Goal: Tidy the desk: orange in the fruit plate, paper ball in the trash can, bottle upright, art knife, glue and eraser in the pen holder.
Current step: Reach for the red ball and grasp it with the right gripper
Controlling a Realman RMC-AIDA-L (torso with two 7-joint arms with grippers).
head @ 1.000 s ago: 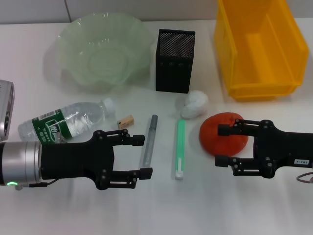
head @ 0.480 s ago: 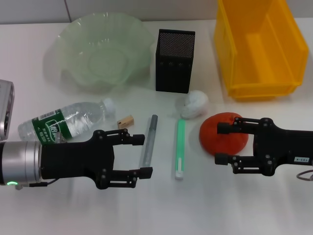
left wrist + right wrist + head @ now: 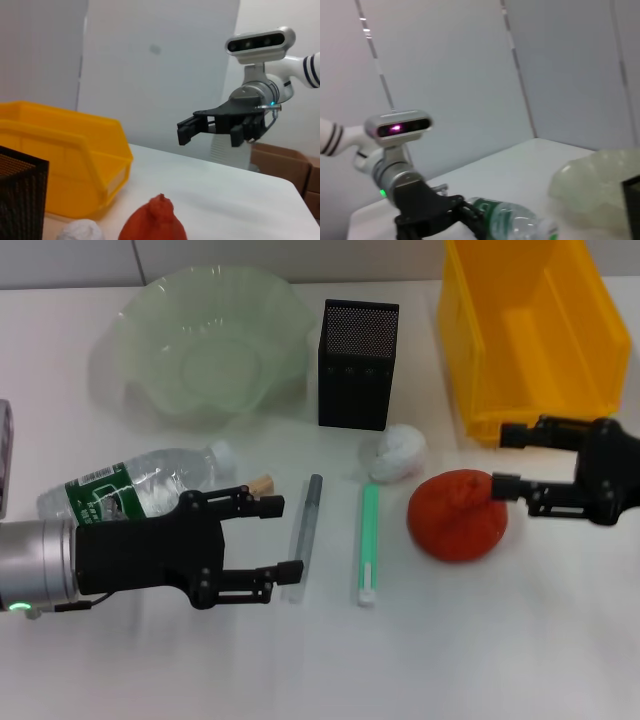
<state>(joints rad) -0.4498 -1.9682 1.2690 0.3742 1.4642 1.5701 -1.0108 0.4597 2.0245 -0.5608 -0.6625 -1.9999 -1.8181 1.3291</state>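
Observation:
The orange lies on the white table and also shows in the left wrist view. My right gripper is open, just beyond the orange's right side and in front of the yellow trash can. The paper ball lies behind the orange. The bottle lies on its side at the left. My left gripper is open beside the bottle, its fingers near the tan eraser and a grey art knife. A green glue stick lies to the right. The pen holder stands beside the fruit plate.
A grey device shows at the table's left edge. The left wrist view shows my right gripper in the air to the right of the trash can. The right wrist view shows the bottle and the fruit plate.
My right gripper has moved from around the orange to farther back and right, toward the trash can. My left gripper has shifted slightly back and left, nearer the bottle and eraser.

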